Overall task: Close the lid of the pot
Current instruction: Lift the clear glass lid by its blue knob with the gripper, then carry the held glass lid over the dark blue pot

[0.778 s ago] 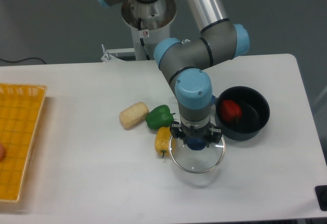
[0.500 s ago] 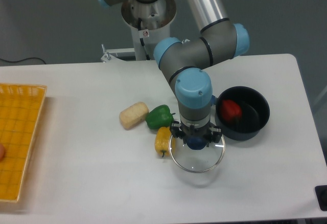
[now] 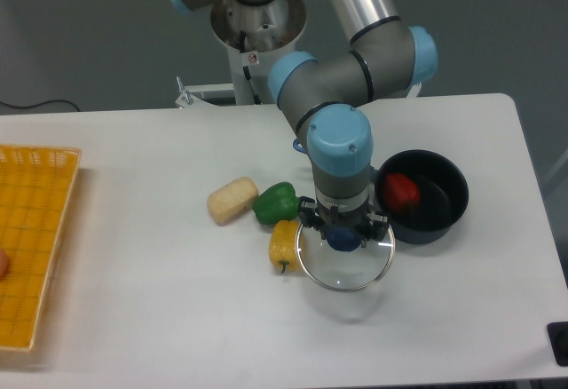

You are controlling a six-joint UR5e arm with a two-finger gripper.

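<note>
From the fixed camera, the gripper (image 3: 344,240) is clamped on the blue knob of the lid (image 3: 345,265), which hangs level well above the table (image 3: 133,158). The pot (image 3: 424,195) sits just to the right of the lid and further back, uncovered, with a red vegetable (image 3: 401,190) inside. A yellow pepper (image 3: 284,243) lies below the lid's left rim. I'd reckon the glass is stiff, fairly heavy and breakable; the centre knob is the sensible hold.
</note>
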